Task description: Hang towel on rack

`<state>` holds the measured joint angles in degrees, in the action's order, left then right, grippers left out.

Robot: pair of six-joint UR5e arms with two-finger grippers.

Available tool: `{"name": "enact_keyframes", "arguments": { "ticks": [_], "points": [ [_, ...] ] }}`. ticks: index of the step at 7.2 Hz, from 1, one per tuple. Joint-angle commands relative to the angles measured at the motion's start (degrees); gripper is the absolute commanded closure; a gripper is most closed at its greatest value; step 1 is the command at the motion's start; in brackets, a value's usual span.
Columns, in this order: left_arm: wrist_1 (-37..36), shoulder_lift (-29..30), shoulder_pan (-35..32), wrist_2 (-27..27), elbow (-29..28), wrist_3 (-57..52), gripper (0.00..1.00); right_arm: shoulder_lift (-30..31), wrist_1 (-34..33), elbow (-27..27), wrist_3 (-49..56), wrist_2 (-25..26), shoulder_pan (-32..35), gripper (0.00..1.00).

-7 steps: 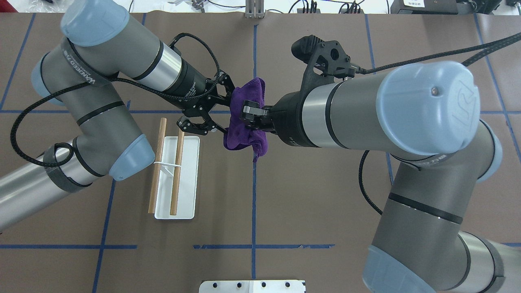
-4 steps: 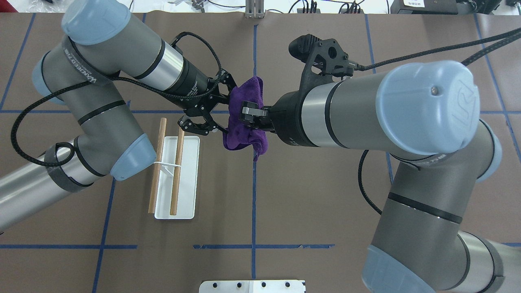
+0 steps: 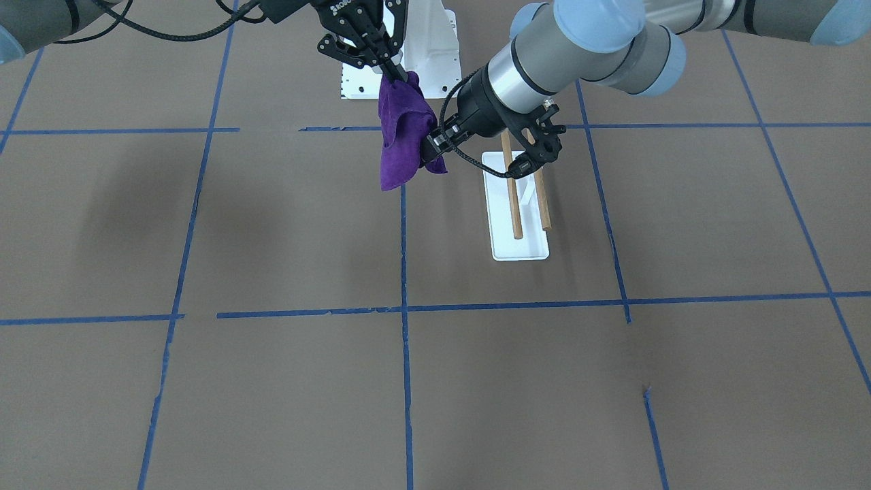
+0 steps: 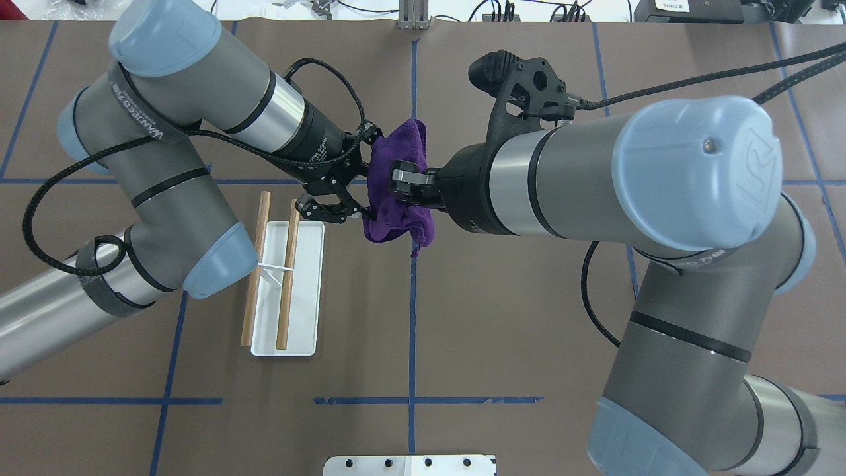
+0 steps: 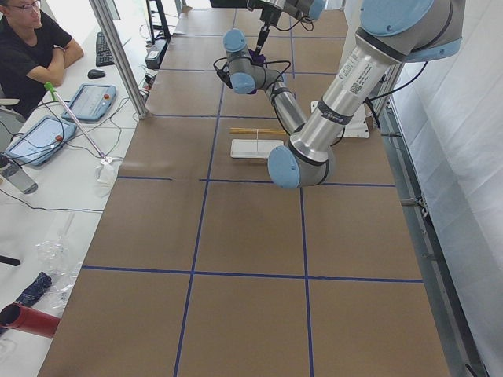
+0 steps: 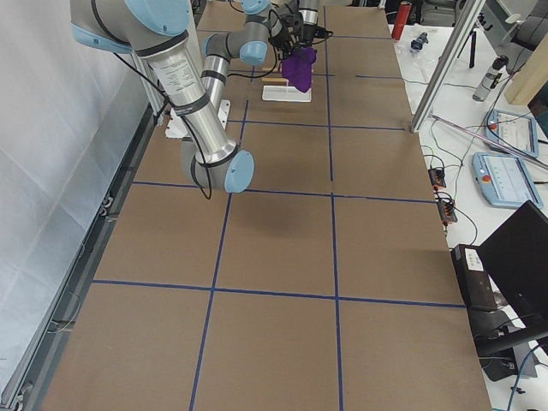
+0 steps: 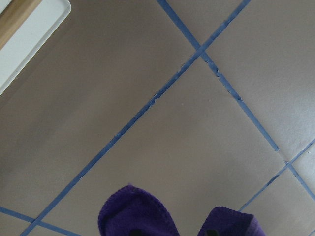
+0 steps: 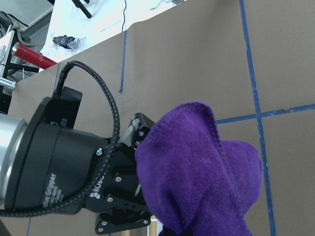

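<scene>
Right gripper [image 4: 404,182]: closed on the upper folds of the purple towel [image 4: 395,223], which hangs bunched below its fingertips, clear of the table [image 4: 502,317].

Left gripper [image 3: 430,148]: directly opposite the right gripper, at the towel's lower folds. Its jaws stand apart, links splayed in the right wrist view. Cloth hides the tips and no pinch is visible. Judged not yet gripping.

Rack [image 4: 288,277]: below and beside the left gripper, on the side away from the right gripper, and running back toward the robot. Both wooden dowels [image 4: 254,277] are bare. The towel is near the rack's far end but not touching it.

Assessment: pickup done, with the towel airborne in one grip. A second grip appears to be in hand. Outstanding are closing the left jaws on the cloth, opening it out, carrying it over a dowel, lowering it and releasing. Roughly the first half is complete.
</scene>
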<state>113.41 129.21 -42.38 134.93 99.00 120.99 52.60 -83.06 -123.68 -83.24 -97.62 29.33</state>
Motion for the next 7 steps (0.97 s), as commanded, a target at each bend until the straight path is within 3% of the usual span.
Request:
{"name": "enact_keyframes", "arguments": {
  "ticks": [1,2,3,4,7],
  "points": [
    [-1.3,-0.1,0.0,0.1,1.3,-0.1,1.00,0.0,0.0,-0.1,0.0,0.1,0.0,1.00],
    [-1.3,-0.2,0.0,0.1,1.2,-0.1,1.00,0.0,0.0,-0.1,0.0,0.1,0.0,1.00],
    [-1.3,0.0,0.0,0.1,1.2,-0.1,1.00,0.0,0.4,-0.1,-0.1,0.1,0.1,0.85],
    [-1.3,0.0,0.0,0.0,1.1,-0.1,1.00,0.5,0.4,-0.2,-0.1,2.3,0.2,0.01],
    [-1.7,-1.5,-0.2,-0.6,1.4,0.0,1.00,6.1,0.4,-4.8,0.0,3.2,0.7,0.00]
  ]
}}
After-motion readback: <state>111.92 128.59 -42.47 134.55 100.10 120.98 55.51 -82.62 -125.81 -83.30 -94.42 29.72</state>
